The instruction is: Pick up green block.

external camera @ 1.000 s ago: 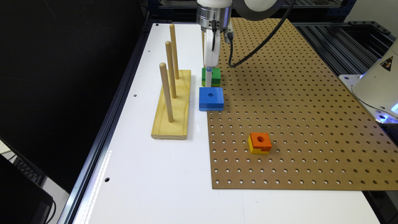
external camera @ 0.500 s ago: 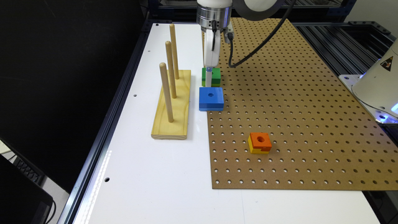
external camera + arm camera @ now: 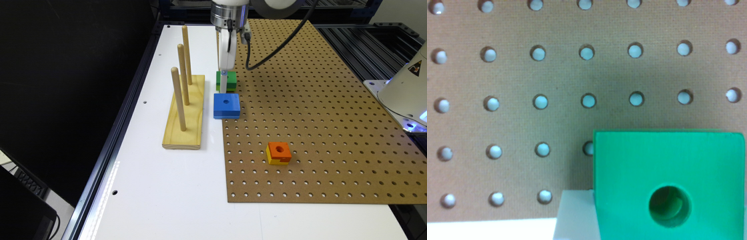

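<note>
Standing here, the first thing at the exterior view's left is the pale wooden peg stand, lying on the white table with three upright dowels in a row from near to far. Just to its right, at the left edge of the brown pegboard, sits the blue block, flat and with a small round hole in its top. Directly beyond it, a little farther from me, is the green block, dark green on top with a lime-green layer showing underneath; it hangs just above the pegboard's left edge, close to the blue one but with a gap between them. The gripper comes straight down from the arm above and reaches the green block's near-left part, a pale finger standing in front of the block. In the wrist view the green block looms large and close, its round centre hole plain to see, with a pale grey shape at its corner over the pegboard; the tool is clenched on the block. Farther right and nearer to me, well apart from the others, the orange-and-yellow block sits alone on the pegboard. A black cable loops from the wrist over the board.
</note>
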